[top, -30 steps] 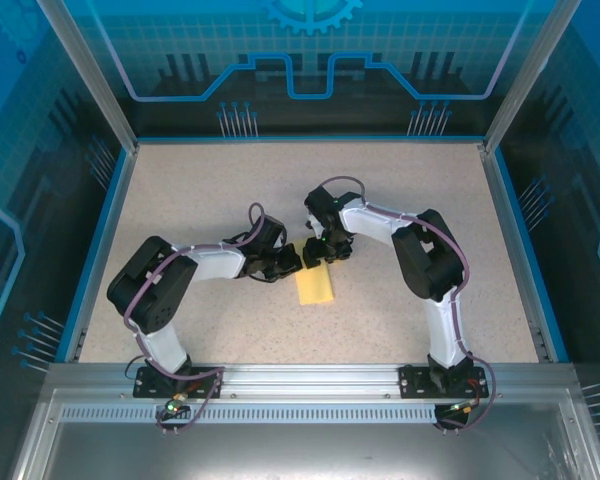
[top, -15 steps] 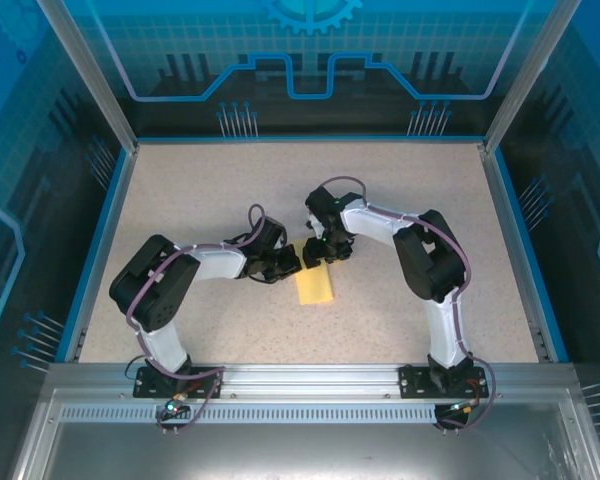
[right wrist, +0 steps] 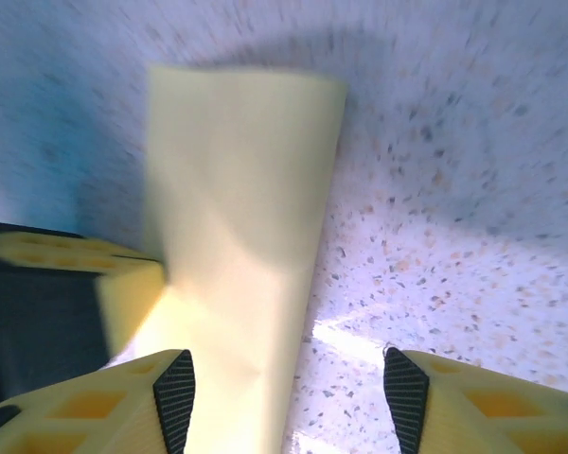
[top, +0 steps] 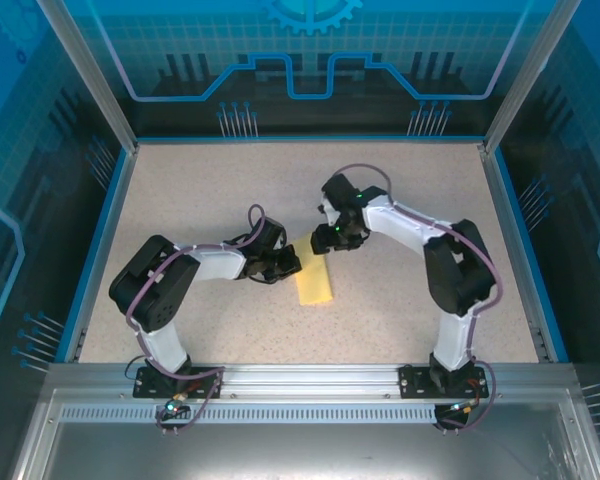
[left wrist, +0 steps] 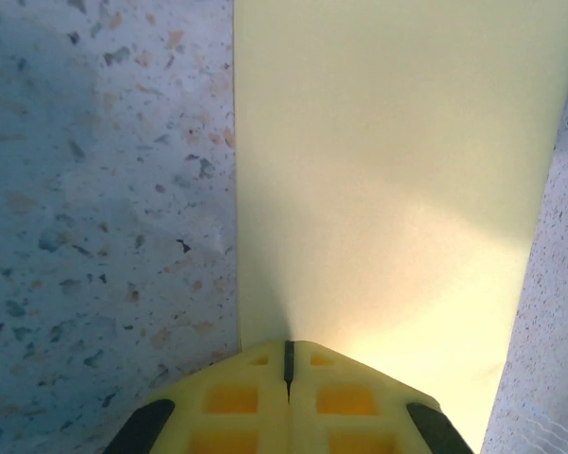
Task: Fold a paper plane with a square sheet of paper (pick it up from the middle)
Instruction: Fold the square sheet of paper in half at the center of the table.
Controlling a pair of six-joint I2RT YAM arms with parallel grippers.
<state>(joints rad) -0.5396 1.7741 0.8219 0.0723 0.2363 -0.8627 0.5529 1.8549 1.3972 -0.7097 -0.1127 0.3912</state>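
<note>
The yellow sheet of paper (top: 315,285) lies flat on the speckled table, folded into a long narrow strip. In the left wrist view the sheet of paper (left wrist: 388,170) stretches away from my left gripper (left wrist: 288,355). That gripper is shut, with its tips resting on the strip's near edge. From above, the left gripper (top: 292,265) sits about midway along the strip's left long edge. My right gripper (top: 325,240) hovers open over the right edge of the strip's upper part. Its left pad (right wrist: 175,392) is over the paper (right wrist: 237,189), and nothing is between its fingers (right wrist: 289,383).
A blue rim (top: 110,230) and clear walls enclose the speckled table (top: 210,180). The left gripper's yellow finger (right wrist: 76,260) shows at the left of the right wrist view, beside the paper. Open tabletop lies all round the strip.
The right gripper has lifted and pulled away to the right, off the strip's top end, and its arm has swung outward. The left gripper and the paper stay put.
</note>
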